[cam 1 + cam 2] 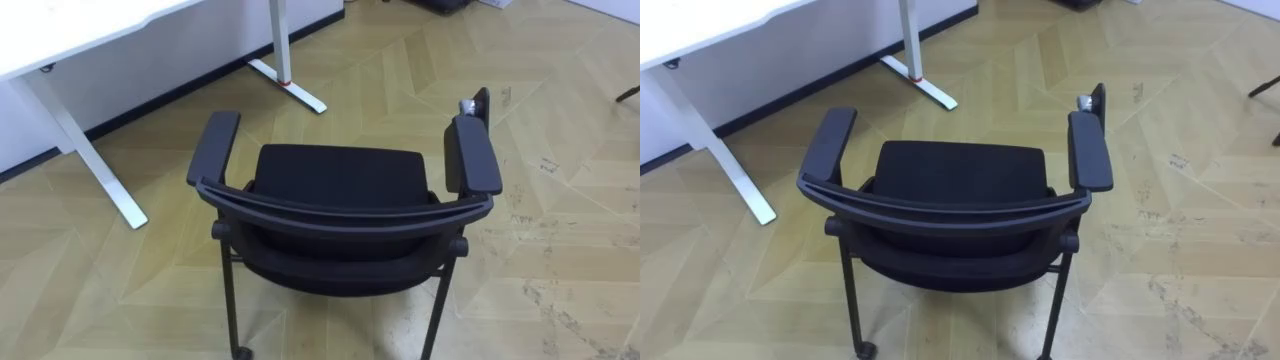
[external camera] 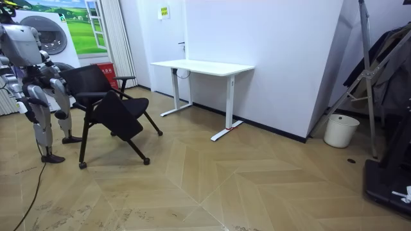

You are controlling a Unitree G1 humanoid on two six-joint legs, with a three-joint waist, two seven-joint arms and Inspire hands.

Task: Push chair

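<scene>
At the bottom centre of the eye views the chair [image 1: 340, 175] stands with its curved black backrest [image 1: 340, 215] closest. Below it thin black legs run down to a caster [image 1: 240, 350] at the bottom edge. The black seat lies just above the backrest, with one padded armrest [image 1: 213, 148] at centre left and the other [image 1: 473, 152] at centre right. The chair rests on a herringbone wood floor [image 1: 560, 200], scuffed with dark marks at the right of the frame.

Beyond the chair, in the upper left, a white desk [image 1: 80, 25] stands well apart from it. One white leg [image 1: 100, 170] comes down at the left. A second foot [image 1: 290, 88] at top centre carries a small red band with no readable print.

In the room view the robot stands at the far left, just behind the chair, facing the desk at centre. At that distance I cannot tell how its left hand [image 2: 61, 96] and right hand [image 2: 29, 106] are held.

A red box [image 2: 106, 70] behind the chair bears print too small to read, and so does a yellow-green label [image 2: 164, 11] high on the white wall. A white bucket [image 2: 340, 130] stands at the far right.
</scene>
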